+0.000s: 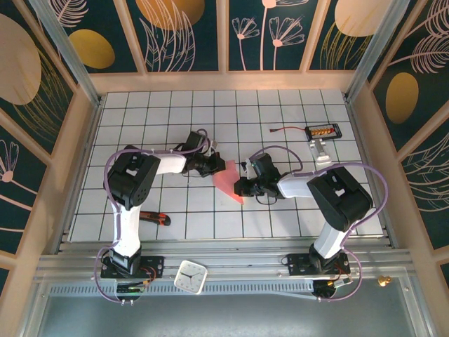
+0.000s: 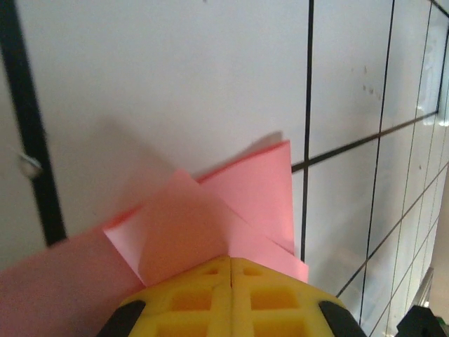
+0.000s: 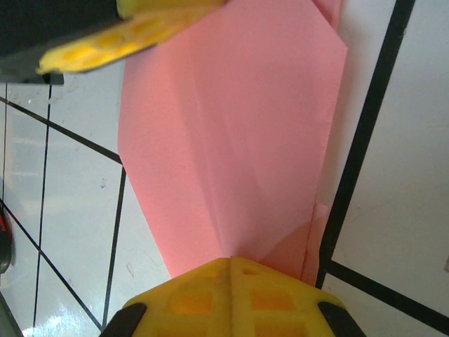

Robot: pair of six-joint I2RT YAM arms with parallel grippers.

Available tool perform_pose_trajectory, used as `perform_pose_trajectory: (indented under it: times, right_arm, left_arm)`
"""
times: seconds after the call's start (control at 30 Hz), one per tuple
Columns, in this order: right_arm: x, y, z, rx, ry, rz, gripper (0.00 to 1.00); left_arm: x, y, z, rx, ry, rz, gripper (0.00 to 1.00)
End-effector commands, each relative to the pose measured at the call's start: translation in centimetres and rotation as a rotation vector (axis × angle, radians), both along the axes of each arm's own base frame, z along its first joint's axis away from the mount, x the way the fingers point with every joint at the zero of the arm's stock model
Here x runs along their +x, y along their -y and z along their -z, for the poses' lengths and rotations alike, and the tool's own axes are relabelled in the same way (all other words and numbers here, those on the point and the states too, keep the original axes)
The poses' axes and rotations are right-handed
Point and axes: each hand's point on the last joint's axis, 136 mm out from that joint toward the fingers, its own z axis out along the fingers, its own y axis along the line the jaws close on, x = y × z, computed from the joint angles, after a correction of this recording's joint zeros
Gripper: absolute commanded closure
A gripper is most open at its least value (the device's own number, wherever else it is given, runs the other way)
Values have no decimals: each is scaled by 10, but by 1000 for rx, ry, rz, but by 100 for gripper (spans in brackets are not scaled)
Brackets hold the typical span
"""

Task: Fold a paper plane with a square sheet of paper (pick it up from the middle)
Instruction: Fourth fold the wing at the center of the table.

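Note:
The salmon-pink sheet of paper (image 1: 229, 180), partly folded with creases and overlapping flaps, is held just above the gridded table between my two grippers. My left gripper (image 1: 215, 167) is shut on its far end. In the left wrist view the yellow fingertips (image 2: 210, 270) meet on the paper (image 2: 231, 203), where two folded flaps overlap. My right gripper (image 1: 243, 187) is shut on the near end. In the right wrist view the paper (image 3: 231, 126) runs from my closed gripper (image 3: 231, 261) up to the left gripper's yellow fingers (image 3: 126, 35).
A red-handled black tool (image 1: 156, 217) lies near the left arm's base. A small white square clock (image 1: 190, 275) sits on the front rail. A black device with orange parts (image 1: 324, 131) and a white piece (image 1: 322, 151) lie at the back right. Wooden walls surround the table.

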Motion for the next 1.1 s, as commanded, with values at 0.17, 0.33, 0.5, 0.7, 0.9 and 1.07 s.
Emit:
perform_pose_trajectory:
  times: [0.17, 0.33, 0.5, 0.7, 0.9, 1.07]
  right_arm:
    - [-63, 59, 69, -293, -244, 7, 100]
    - [-67, 63, 70, -302, -253, 11, 100]
    - [-70, 67, 69, -310, -257, 19, 100]
    - [-74, 71, 69, -318, -261, 24, 100]
    - [-73, 70, 65, -311, -249, 23, 100]
    - [-41, 37, 26, -173, -134, -2, 100]
  left_arm:
    - [52, -49, 33, 165, 47, -139, 100]
    - [65, -62, 37, 192, 54, -170, 100]
    - [79, -73, 33, 201, 69, -192, 100]
    - [94, -78, 30, 215, 81, -201, 100]
    - [112, -83, 10, 207, 121, -221, 99]
    - [100, -73, -44, 99, 209, -223, 87]
